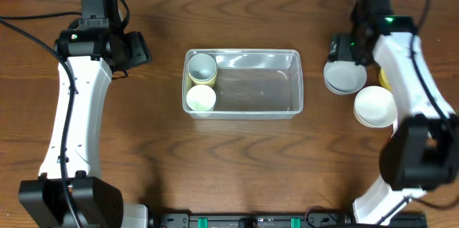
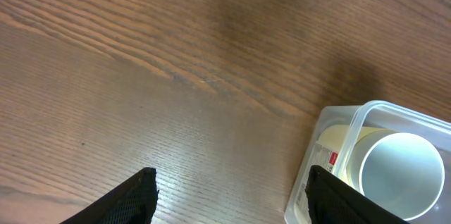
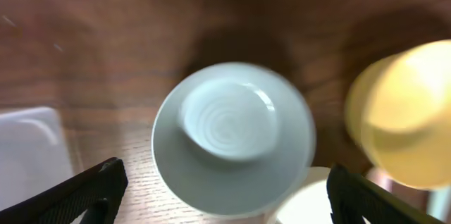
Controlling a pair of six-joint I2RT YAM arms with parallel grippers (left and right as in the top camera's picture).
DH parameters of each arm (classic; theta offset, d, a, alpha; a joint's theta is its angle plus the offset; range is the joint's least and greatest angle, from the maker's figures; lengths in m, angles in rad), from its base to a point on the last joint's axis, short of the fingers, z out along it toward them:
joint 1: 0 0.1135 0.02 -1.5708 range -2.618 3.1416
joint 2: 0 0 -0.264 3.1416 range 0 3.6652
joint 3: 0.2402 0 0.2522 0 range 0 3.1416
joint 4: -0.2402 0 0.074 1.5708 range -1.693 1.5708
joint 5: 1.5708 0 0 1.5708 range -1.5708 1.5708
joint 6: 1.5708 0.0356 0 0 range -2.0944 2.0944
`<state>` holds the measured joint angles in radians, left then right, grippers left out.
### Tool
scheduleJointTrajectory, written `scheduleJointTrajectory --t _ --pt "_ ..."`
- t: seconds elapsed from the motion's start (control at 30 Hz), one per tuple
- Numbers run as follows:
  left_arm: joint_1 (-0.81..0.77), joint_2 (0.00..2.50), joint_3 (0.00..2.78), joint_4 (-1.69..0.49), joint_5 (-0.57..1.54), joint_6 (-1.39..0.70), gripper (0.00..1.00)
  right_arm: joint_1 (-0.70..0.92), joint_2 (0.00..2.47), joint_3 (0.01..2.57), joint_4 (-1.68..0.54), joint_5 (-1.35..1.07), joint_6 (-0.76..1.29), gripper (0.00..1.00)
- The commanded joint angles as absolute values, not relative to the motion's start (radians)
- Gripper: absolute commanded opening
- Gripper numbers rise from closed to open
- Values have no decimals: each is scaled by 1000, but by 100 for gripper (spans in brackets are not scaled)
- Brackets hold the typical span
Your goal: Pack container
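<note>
The clear container [image 1: 244, 115] sits mid-table. At its left end stand a grey cup [image 1: 203, 67] nested in a yellow one, and a pale cup [image 1: 201, 99]. My left gripper [image 1: 138, 49] is open and empty, left of the container. In the left wrist view the open fingers [image 2: 232, 185] hang over bare wood, with the container's corner [image 2: 318, 155] and grey cup [image 2: 402, 176] at right. My right gripper [image 1: 336, 47] is open above an upright grey bowl [image 1: 344, 77]. The right wrist view shows that bowl [image 3: 234, 136] between the open fingers [image 3: 225, 185].
A white bowl [image 1: 374, 106] lies right of the grey bowl, and a yellow bowl [image 3: 409, 111] sits behind it, mostly hidden by my right arm in the overhead view. The container's right part holds nothing. A dark rail runs along the table's front edge.
</note>
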<state>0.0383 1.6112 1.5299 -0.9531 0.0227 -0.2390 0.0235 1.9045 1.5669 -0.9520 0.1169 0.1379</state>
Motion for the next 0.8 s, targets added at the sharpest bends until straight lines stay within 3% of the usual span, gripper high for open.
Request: scheduleJointTrajectory --t 0.0,0.53,0.77 --pt "40 1616 1526 -953 27 -250 68 64 1937 1569 -945 120 133 94" --pt "40 1616 1526 -953 27 -249 68 80 2096 1568 -920 124 171 91" --pt "40 1616 1526 -953 27 -249 68 80 2114 1567 -916 124 171 71"
